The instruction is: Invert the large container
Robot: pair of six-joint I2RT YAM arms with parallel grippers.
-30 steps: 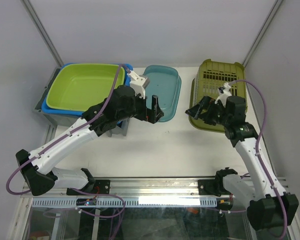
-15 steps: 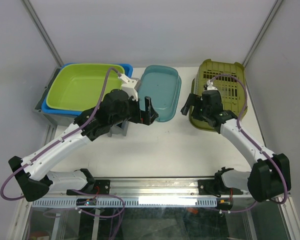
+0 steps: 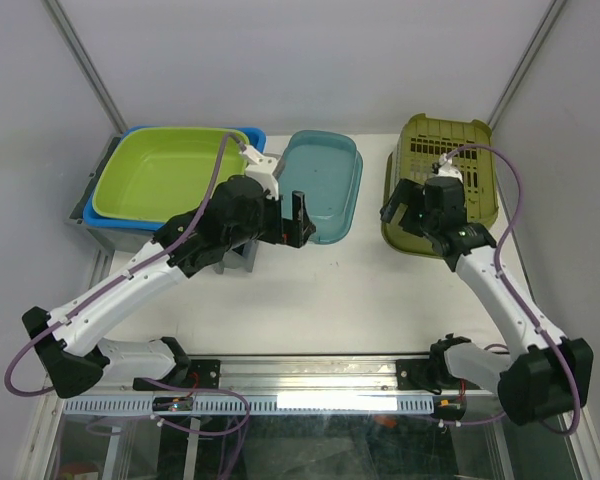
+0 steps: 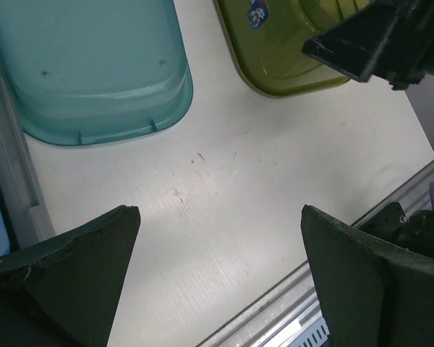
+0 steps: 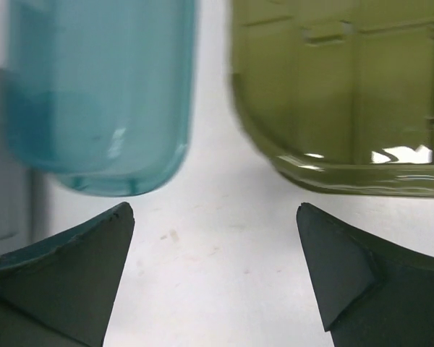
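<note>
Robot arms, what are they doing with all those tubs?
Two arms hover over the table, grabbing nothing. The left gripper is open just in front of the teal tub; the right gripper is open by the olive basket. The big lime tub sits open side up, far left, untouched.

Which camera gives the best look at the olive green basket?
Top external: the whole olive basket shows, lattice and rim, partly behind the right arm. Left wrist catches only one corner; right wrist shows a blurred near edge.
</note>
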